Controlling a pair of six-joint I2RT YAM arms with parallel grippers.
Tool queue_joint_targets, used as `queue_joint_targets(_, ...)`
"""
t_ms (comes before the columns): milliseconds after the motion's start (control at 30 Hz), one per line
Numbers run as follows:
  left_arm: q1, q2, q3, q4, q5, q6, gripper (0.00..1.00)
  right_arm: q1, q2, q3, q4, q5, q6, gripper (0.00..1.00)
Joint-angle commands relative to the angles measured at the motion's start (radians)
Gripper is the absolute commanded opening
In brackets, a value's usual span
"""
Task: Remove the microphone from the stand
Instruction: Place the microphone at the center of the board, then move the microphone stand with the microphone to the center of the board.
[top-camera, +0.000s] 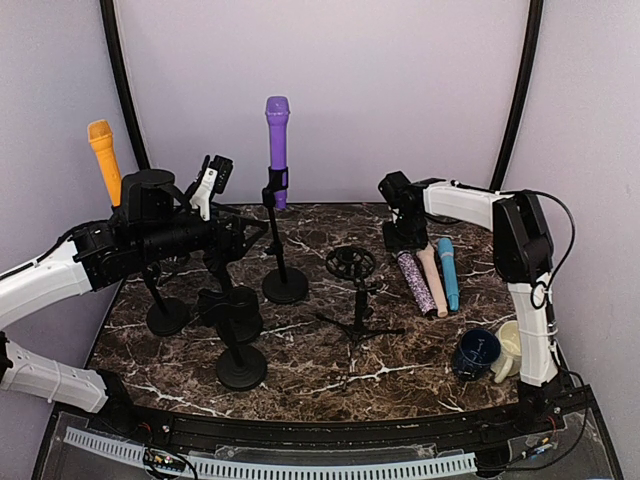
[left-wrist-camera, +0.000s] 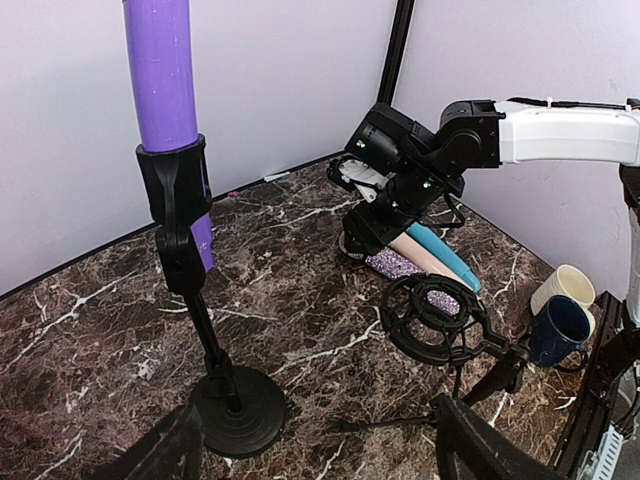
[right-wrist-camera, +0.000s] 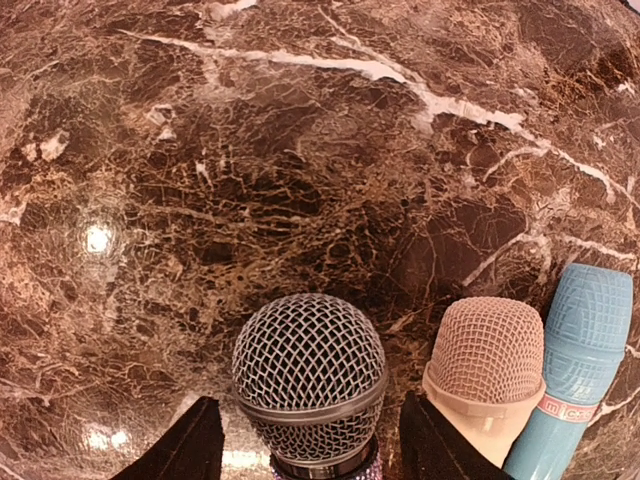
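Note:
A purple microphone (top-camera: 277, 135) (left-wrist-camera: 160, 70) stands upright in the black clip (left-wrist-camera: 178, 190) of a round-based stand (top-camera: 285, 284) at the table's centre back. My left gripper (top-camera: 248, 238) (left-wrist-camera: 320, 425) hovers just left of that stand, open and empty. An orange microphone (top-camera: 104, 160) stands in another stand at the far left. My right gripper (top-camera: 405, 238) (right-wrist-camera: 312, 415) is low over the table at the right. It is open, with gaps on both sides of the mesh head of a glitter microphone (right-wrist-camera: 310, 375) (top-camera: 417, 283) lying flat.
A beige microphone (top-camera: 432, 278) and a blue one (top-camera: 448, 272) lie beside the glitter one. An empty shock-mount tripod (top-camera: 352, 265) stands mid-table. Empty black stands (top-camera: 241, 365) crowd the left. A navy mug (top-camera: 476, 352) and a cream mug (top-camera: 508, 345) sit front right.

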Motion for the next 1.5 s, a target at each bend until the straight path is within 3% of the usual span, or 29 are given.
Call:
queue_joint_targets(0,0.005,-0.024,0.013,-0.002,-0.005,-0.004,0.82,-0.008,0.017,0.001,0.037,0.004,0.003,0.65)
queue_joint_targets(133,0.005,-0.026,0.017,-0.004,-0.006,-0.004,0.82,-0.009,0.014,0.002,0.037,-0.003,0.000,0.70)
queue_joint_targets(600,0.004,-0.027,0.027,-0.001,-0.007,-0.008,0.82,-0.009,-0.084,-0.005,0.072,-0.091,-0.022,0.71)
queue_joint_targets(1067,0.035,-0.002,0.043,-0.005,0.004,-0.040,0.84,-0.007,-0.286,-0.198,0.126,-0.079,-0.069,0.80)
queue_joint_targets(1300,0.149,0.061,0.103,0.016,0.215,-0.068,0.85,-0.007,-0.401,-0.317,0.208,-0.151,-0.038,0.81)
queue_joint_targets(1467,0.196,0.144,0.188,-0.011,0.285,-0.056,0.85,-0.007,-0.458,-0.360,0.228,-0.166,-0.027,0.81)
